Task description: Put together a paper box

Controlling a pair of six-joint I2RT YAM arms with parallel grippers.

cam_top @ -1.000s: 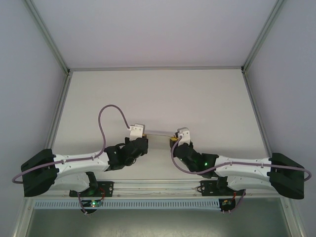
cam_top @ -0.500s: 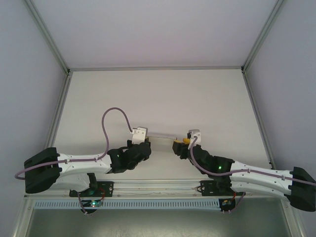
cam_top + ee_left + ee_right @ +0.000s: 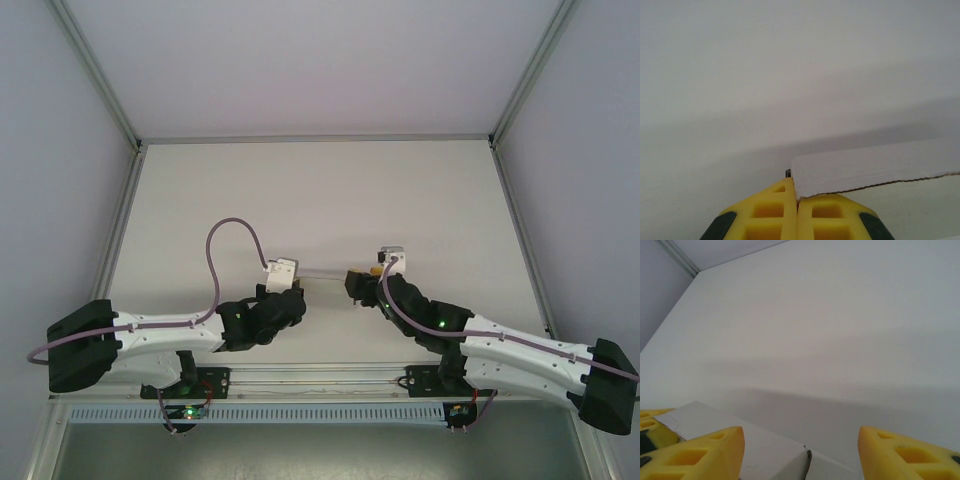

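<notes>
Spreading across the overhead view was the white table [image 3: 320,190], pale walls on three sides. Both arms reached in toward its middle: the left arm [image 3: 160,330] came from the lower left, the right arm [image 3: 510,350] from the lower right, and their wrists faced each other with a short gap between.

Bridging that gap was the paper box [image 3: 325,272], seen from above as a thin pale strip running from one wrist to the other. Whether it hung clear of the table or rested on it, I could not tell.

Up close on the left wrist camera, the left gripper [image 3: 797,197] was pressed together, its yellow fingers [image 3: 772,210] meeting with the near corner of the white card pinched at their seam; a ragged brown cut edge ran off to the right.

Over on the right wrist camera, the right gripper [image 3: 801,432] stood wide apart. One yellow finger [image 3: 700,452] sat over the card's end, the other well clear to the right, and the card's corner lay in the space between them, ungripped.
</notes>
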